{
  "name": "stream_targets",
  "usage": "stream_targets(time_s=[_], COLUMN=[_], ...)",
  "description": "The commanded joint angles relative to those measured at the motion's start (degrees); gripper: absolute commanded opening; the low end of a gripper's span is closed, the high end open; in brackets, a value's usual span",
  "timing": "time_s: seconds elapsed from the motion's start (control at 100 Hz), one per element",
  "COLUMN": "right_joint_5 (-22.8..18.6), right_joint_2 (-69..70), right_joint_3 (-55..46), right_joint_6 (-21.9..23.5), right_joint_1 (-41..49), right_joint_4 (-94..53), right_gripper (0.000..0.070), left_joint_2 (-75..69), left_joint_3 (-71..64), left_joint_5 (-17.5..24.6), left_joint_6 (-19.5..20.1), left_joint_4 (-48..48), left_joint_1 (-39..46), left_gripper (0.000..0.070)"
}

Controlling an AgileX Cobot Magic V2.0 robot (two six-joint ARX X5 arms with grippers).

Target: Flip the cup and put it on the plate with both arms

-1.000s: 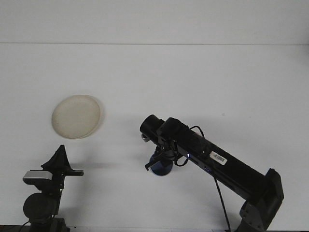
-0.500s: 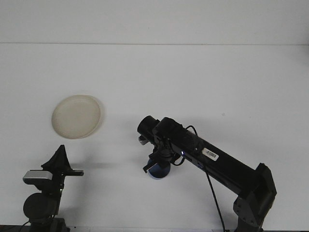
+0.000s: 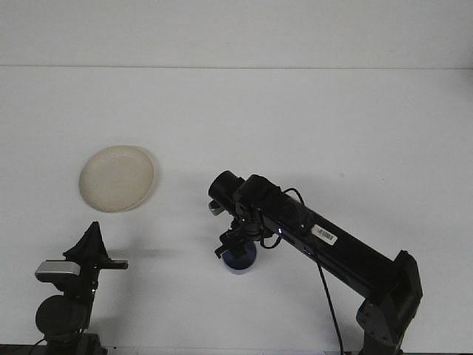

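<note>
- Your right gripper (image 3: 235,244) is parked right on top of the blue cup (image 3: 240,257), fingers pointing down at it. Honestly I can't tell if they're apart or clamped on it; the wrist hides that bit.
- Compared with a second ago, that arm has slid a little left, and the cup has gone with it (so I'd guess you've got some hold on it, but that's a guess).
- The cup sits low on the white bench (image 3: 310,126), near the middle front, not flipped as far as I can see.
- The plate (image 3: 117,178) is well apart, off to the left, nothing on it.
- Your left gripper (image 3: 103,260) waits at the near-left corner, below the plate; can't read its fingers either.
- The flip and handover look to be still ahead.
</note>
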Motion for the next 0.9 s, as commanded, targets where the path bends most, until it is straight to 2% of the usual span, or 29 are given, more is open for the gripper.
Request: stream_targets(time_s=[0.0,0.32,0.67,0.89], right_joint_5=[-0.04,-0.15,0.22,0.63], right_joint_2=[-0.79,-9.64,-18.93,-25.55], right_joint_3=[2.08,2.56,2.25,-2.73], right_joint_6=[-1.09,-4.79,-7.28,-8.15], right_joint_1=[0.48,-5.25,-22.97,-33.62], right_joint_4=[-1.55,-1.68,-1.70,-1.68], right_gripper=[0.0376,0.0376,0.0376,0.0376], left_joint_2=[-0.11,-0.11,-0.11,-0.11], left_joint_3=[-1.16,-1.16,-1.16,-1.16], left_joint_5=[0.09,0.09,0.09,0.09], left_joint_6=[0.72,0.72,0.72,0.72], left_joint_4=[0.70,0.70,0.70,0.70], left_joint_1=[0.04,0.04,0.04,0.04], left_gripper=[0.0011,0.0011,0.0011,0.0011])
